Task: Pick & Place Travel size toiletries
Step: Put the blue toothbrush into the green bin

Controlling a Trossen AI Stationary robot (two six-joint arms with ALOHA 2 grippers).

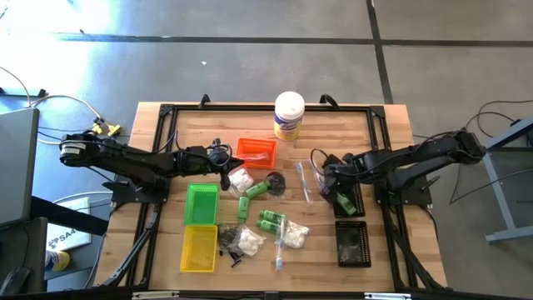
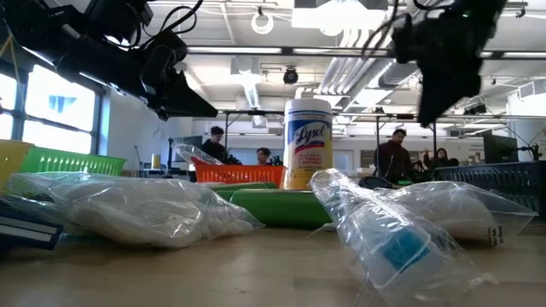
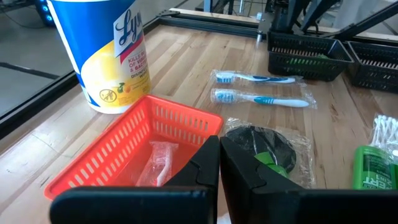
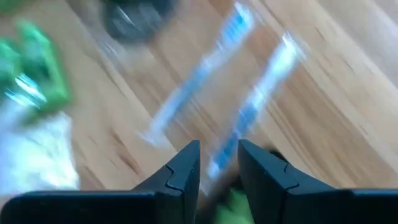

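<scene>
High view: the right gripper (image 1: 331, 185), jaws slightly apart and empty, is hanging beside the wrapped toothbrushes (image 1: 305, 179), seemingly to pick one; the left gripper (image 1: 223, 163), pressed together, is waiting by the orange tray (image 1: 256, 150).

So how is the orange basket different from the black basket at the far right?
The orange basket sits near the big white canister, ahead of the left gripper; the black basket lies near the table's front edge on the right arm's side. In the left wrist view the orange one holds a clear-wrapped item; the black one looks empty from above. Both are small slotted trays.
</scene>
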